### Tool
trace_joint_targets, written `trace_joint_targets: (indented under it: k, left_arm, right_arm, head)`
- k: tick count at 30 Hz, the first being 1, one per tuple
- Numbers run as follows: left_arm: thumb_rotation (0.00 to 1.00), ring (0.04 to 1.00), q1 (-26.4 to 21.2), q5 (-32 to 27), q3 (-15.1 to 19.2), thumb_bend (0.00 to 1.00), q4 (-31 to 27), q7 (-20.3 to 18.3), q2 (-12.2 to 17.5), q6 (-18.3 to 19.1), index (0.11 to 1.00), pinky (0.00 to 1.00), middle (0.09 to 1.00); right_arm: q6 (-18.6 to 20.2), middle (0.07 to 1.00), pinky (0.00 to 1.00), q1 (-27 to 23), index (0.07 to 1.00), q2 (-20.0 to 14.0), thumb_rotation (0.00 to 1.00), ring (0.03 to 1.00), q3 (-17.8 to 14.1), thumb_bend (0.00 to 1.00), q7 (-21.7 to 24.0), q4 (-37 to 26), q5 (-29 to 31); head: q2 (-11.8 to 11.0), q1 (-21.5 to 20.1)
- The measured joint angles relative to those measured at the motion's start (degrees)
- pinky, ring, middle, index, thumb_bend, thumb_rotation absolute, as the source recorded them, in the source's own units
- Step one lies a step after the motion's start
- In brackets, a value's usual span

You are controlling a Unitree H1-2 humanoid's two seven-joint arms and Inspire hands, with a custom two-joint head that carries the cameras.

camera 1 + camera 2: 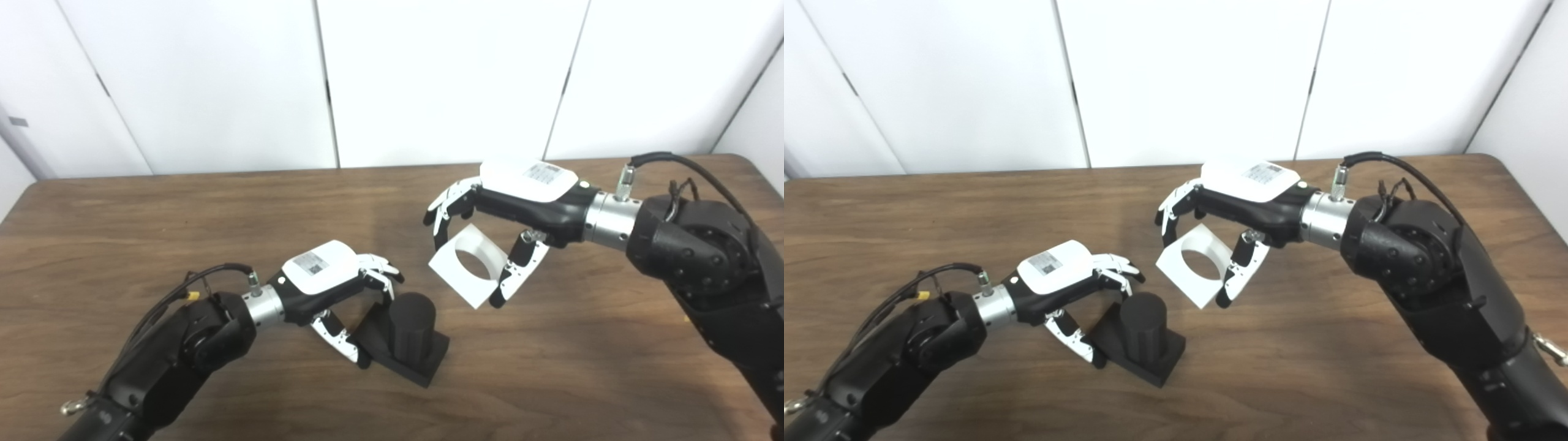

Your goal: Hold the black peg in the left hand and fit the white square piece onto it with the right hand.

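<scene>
The black peg [411, 327], a round post on a square black base [422, 364], stands on the wooden table [122, 245] left of centre. My left hand [334, 282] is part open around the base, with its fingers [383, 272] behind the post and its thumb [340, 340] against the near left side. To the right, the white square piece [456, 269] with a round hole is tilted. My right hand [520, 202] grips it, fingers on its upper left edge and thumb [514, 275] on its right edge. The piece is up and to the right of the peg, apart from it.
White wall panels [429, 79] stand behind the table's far edge. The table's right corner [1500, 162] lies beyond my right forearm [1421, 269]. Bare wood stretches across the far left and along the front between the arms.
</scene>
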Motion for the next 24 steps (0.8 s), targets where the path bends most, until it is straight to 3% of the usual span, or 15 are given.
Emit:
trace_joint_targets:
  k: [24]
  left_arm:
    - [0.07,0.865,0.2,0.9,1.1,0.52,-0.2,-1.2,-1.3,0.2,0.492,0.70,0.846]
  right_arm:
    - [-1.3,0.762,0.68,-0.1,0.478,4.7,0.13,0.807,4.8,0.52,0.1,3.0,-2.6]
  head:
    - [0.5,1.1]
